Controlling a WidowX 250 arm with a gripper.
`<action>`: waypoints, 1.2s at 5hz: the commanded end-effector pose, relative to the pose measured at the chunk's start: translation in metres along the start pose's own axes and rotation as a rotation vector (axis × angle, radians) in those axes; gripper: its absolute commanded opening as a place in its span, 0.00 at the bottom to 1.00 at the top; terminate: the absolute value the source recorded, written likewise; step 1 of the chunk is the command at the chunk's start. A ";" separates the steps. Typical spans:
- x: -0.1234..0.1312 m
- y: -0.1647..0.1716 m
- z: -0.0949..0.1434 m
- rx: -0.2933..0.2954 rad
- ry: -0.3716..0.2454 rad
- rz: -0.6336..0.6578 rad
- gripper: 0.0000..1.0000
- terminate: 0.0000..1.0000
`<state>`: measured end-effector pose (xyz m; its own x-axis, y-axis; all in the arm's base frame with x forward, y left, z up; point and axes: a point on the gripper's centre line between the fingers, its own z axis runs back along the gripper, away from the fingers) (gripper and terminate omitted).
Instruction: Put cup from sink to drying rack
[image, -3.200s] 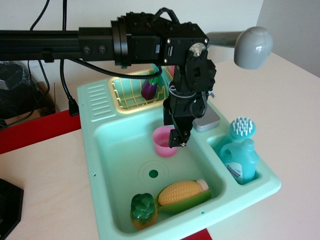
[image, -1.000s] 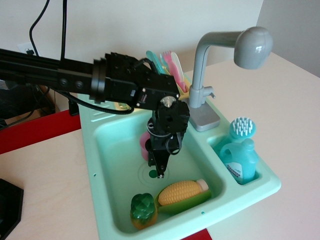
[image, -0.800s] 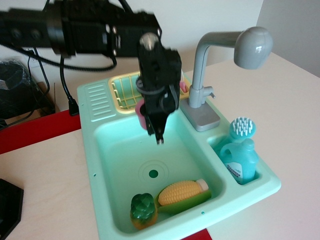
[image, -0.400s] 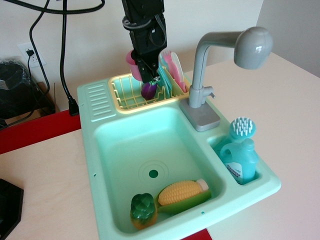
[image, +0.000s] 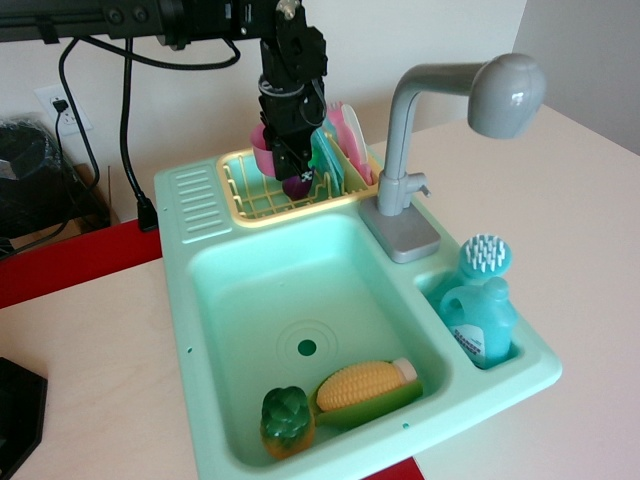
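Observation:
My gripper (image: 290, 165) is shut on the small pink cup (image: 264, 152) and holds it just above the pale-yellow drying rack (image: 245, 195) at the back of the mint-green sink (image: 210, 280). The cup sits on the left side of the fingers, its rim up. The purple toy eggplant (image: 297, 186) lies in the rack right under the fingertips. The basin holds no cup.
Pink and teal plates (image: 340, 140) stand in the rack's right end. The grey faucet (image: 450, 100) rises at the right. A toy corn (image: 365, 383) and a green-orange vegetable (image: 287, 420) lie at the basin's front. A teal bottle (image: 480, 320) and brush (image: 487, 255) stand in the side compartment.
The gripper lifted the pink cup out of the basin, carried it back over the rack, and has come down lower toward the rack.

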<state>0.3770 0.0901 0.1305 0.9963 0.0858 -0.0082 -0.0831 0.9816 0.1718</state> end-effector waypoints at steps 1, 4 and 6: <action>0.007 0.001 -0.002 0.005 -0.017 -0.005 0.00 0.00; 0.004 -0.007 0.001 -0.032 -0.012 0.011 1.00 0.00; 0.006 -0.034 0.052 -0.019 -0.112 -0.071 1.00 1.00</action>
